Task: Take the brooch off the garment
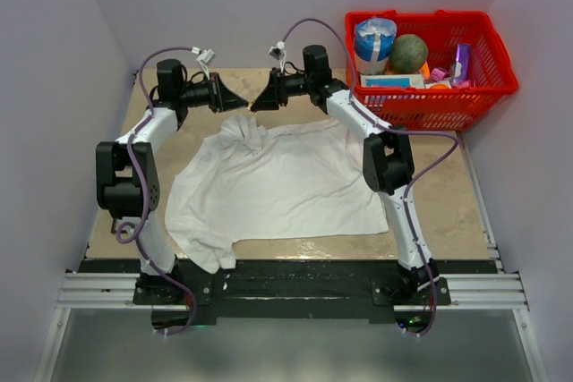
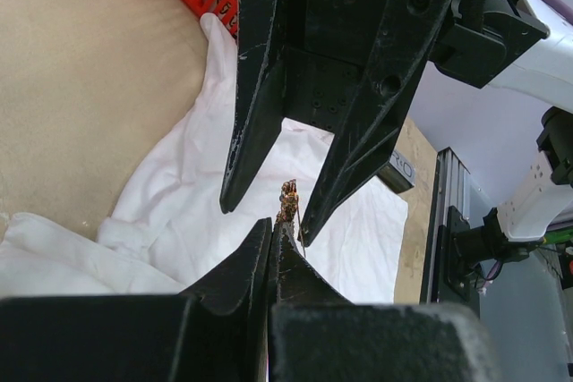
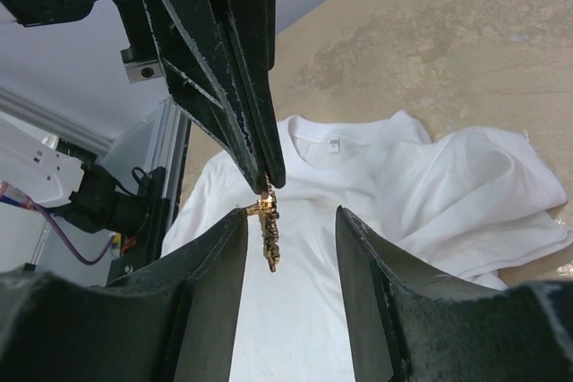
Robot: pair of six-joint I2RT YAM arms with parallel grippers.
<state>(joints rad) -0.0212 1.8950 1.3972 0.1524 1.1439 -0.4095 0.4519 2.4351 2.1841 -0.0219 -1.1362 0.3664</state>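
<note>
Dangling from the clenched left tool (image 3: 272,178), the brooch (image 3: 269,239), seemingly untouched inside the released right tool (image 3: 291,214).

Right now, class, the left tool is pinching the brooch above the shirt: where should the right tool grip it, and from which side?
Grip the free gold end of the brooch, sticking out past the shut tips of the left tool. Come in from opposite, tip to tip: the open right tool straddles that end and probably need only close.
</note>
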